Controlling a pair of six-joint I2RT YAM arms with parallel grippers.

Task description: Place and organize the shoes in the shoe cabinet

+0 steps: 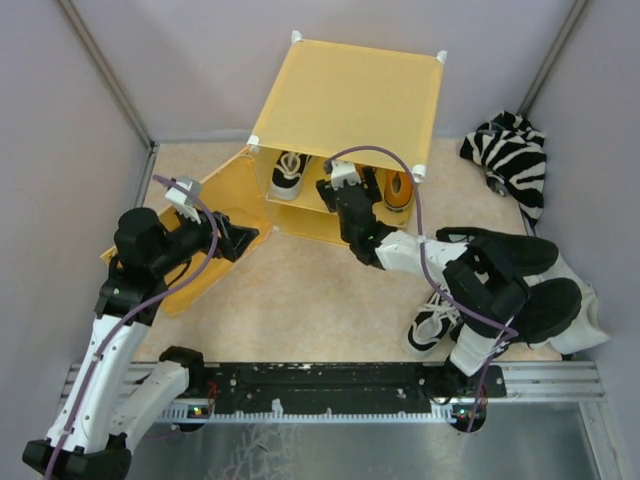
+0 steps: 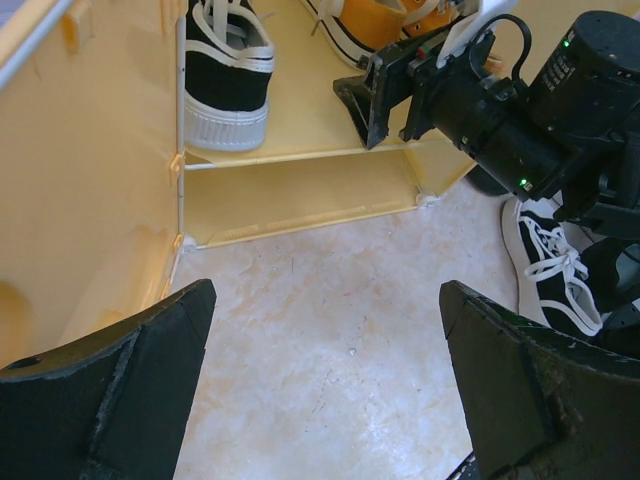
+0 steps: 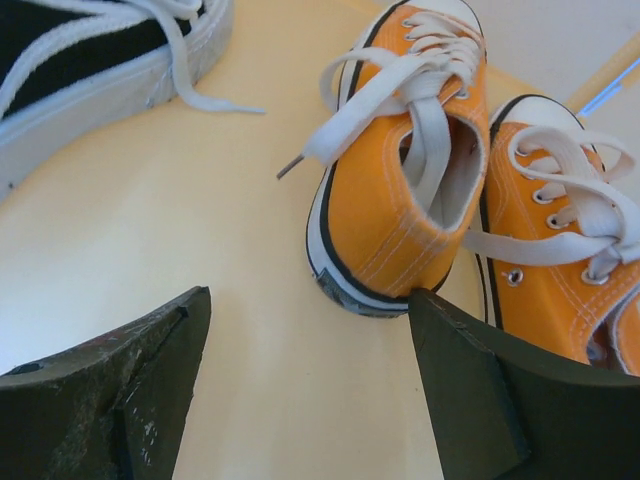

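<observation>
The yellow-orange shoe cabinet stands at the back with its door swung open to the left. On its upper shelf sit one black-and-white shoe and the two orange shoes. My right gripper reaches into the shelf, open and empty, its right fingertip just by the heel of the nearer orange shoe. The other black-and-white shoe lies on the floor by the right arm. My left gripper hovers open over the floor in front of the door, holding nothing.
A zebra-striped cloth lies at the back right corner. The cabinet's lower compartment shows nothing inside it. Grey walls close in the beige floor on both sides. The arms' metal mounting rail runs along the near edge.
</observation>
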